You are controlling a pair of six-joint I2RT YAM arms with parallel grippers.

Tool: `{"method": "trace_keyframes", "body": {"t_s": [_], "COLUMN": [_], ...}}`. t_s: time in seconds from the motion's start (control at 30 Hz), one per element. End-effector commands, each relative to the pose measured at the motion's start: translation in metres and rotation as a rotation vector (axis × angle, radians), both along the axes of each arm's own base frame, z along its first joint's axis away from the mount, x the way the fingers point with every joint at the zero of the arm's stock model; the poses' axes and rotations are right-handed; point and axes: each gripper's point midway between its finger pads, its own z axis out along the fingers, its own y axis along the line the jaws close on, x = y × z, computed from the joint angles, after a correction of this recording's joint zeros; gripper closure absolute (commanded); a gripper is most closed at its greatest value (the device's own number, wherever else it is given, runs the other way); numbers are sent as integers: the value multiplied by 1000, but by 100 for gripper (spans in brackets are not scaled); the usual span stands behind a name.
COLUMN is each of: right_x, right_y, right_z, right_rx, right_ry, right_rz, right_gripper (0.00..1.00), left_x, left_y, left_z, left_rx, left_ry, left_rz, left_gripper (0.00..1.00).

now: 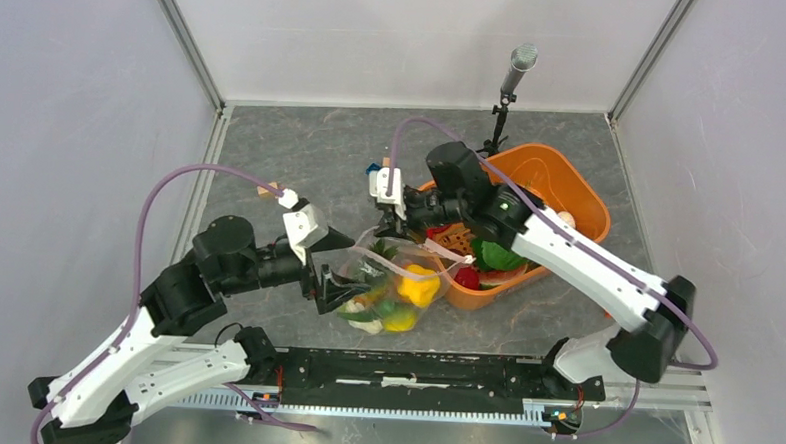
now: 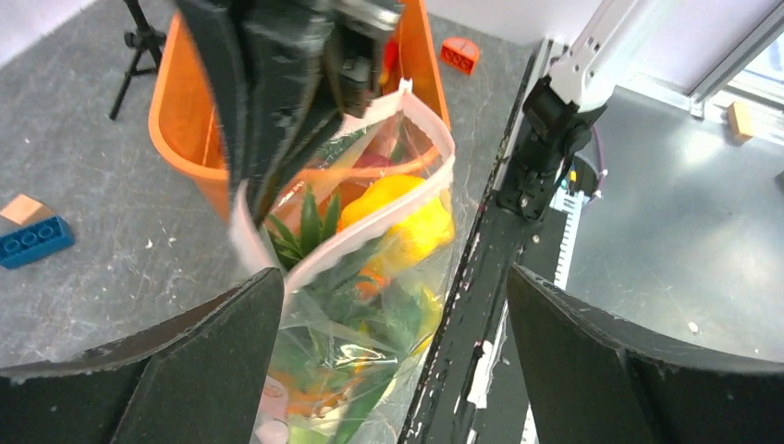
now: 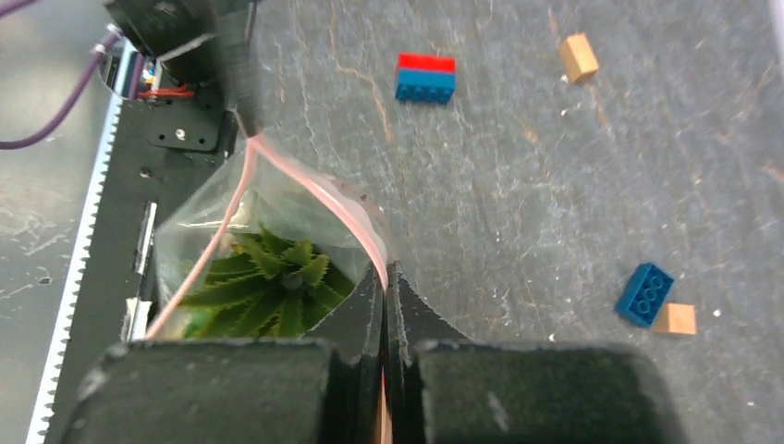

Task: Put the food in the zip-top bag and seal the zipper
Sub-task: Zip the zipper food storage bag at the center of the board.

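Note:
The clear zip-top bag (image 1: 398,282) stands on the table with its mouth open, next to the orange basket. Inside it are a yellow pepper (image 1: 421,283), a pineapple's green leaves (image 3: 277,282) and other pieces of food (image 2: 370,305). My right gripper (image 3: 385,268) is shut on the pale pink zipper (image 3: 347,217) partway along the back of the mouth and holds it up. My left gripper (image 2: 393,273) is open wide at the bag's other side, the bag lying against its left finger (image 2: 213,342). Leafy greens (image 1: 498,255) and a red piece (image 1: 467,277) lie in the basket.
The orange basket (image 1: 571,185) sits right behind the bag. A red and blue brick (image 3: 425,77), a blue brick (image 3: 644,293) and tan wooden blocks (image 3: 579,57) lie loose on the table. A microphone stand (image 1: 510,87) rises at the back. The black rail (image 1: 413,368) borders the near edge.

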Motion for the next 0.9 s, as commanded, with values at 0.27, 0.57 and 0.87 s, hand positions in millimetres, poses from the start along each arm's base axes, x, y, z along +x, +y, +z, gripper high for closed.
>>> {"method": "trace_keyframes", "body": {"t_s": [0.27,0.57,0.87], "right_x": [18,6,3], "right_y": [15,7,8], "right_z": [12,19,18], "right_rx": [35,82,87], "right_ry": [-1,2,29], "right_rz": [55,61,66], "right_gripper": [100,100,100], "left_x": [32,28,19], "left_y": [13,36,1], "left_z": [2,6,-16], "left_rx": [-3,31,103], "left_ry": [-259,-318,-254], "left_rz": [122,170,-23], "left_gripper": [7,6,3]}}
